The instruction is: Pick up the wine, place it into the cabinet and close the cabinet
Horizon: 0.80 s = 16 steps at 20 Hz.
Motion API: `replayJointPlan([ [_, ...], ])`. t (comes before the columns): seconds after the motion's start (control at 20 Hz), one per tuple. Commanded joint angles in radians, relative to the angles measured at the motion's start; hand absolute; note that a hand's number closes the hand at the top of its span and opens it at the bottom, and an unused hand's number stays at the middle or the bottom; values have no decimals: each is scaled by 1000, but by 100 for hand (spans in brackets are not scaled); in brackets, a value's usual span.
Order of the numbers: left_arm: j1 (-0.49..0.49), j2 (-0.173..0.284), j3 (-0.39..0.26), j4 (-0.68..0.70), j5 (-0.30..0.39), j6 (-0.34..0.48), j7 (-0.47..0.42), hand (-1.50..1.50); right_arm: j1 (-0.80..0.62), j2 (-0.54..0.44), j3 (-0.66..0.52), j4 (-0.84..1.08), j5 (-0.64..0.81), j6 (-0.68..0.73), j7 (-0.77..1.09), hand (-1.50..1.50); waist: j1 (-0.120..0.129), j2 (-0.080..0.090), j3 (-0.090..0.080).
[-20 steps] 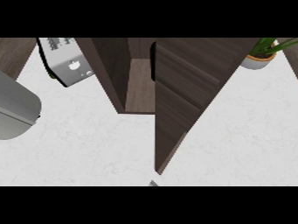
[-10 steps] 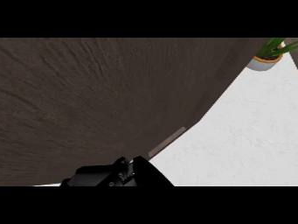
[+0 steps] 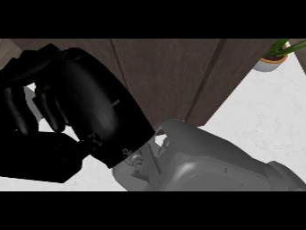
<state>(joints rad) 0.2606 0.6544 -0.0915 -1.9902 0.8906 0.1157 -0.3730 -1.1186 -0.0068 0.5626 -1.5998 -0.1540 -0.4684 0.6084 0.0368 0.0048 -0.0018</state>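
My right hand [image 3: 89,112] fills the left half of the head view, very close to the camera. Its grey forearm [image 3: 208,170] comes in from the lower right. The fingers [image 3: 16,103] are curled down toward the thumb [image 3: 36,159], and nothing shows between them. Behind the hand stands the dark wooden cabinet [image 3: 168,72]. Its door is still partly open, sticking out to the left. The wine is not visible anywhere. My left hand does not show.
A potted plant [image 3: 274,56] in a white pot stands at the back right on the white counter [image 3: 274,121]. A pale grey shape shows at the left edge behind the fingers.
A second ago the cabinet stood open with its door edge-on. The door then swept across the view. Now the door is still partly open, and my right hand has risen close to the camera.
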Motion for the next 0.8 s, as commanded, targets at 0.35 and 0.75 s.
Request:
replayJointPlan([
  [0.35,39,-15,77,42,-8,-90,13,-150,-119,7,-188,439,-44,138,-251,150,-5,-1,1],
  [0.75,-70,-29,77,54,-33,-43,72,-150,-157,-6,-258,591,-39,203,-334,150,-13,2,1],
])
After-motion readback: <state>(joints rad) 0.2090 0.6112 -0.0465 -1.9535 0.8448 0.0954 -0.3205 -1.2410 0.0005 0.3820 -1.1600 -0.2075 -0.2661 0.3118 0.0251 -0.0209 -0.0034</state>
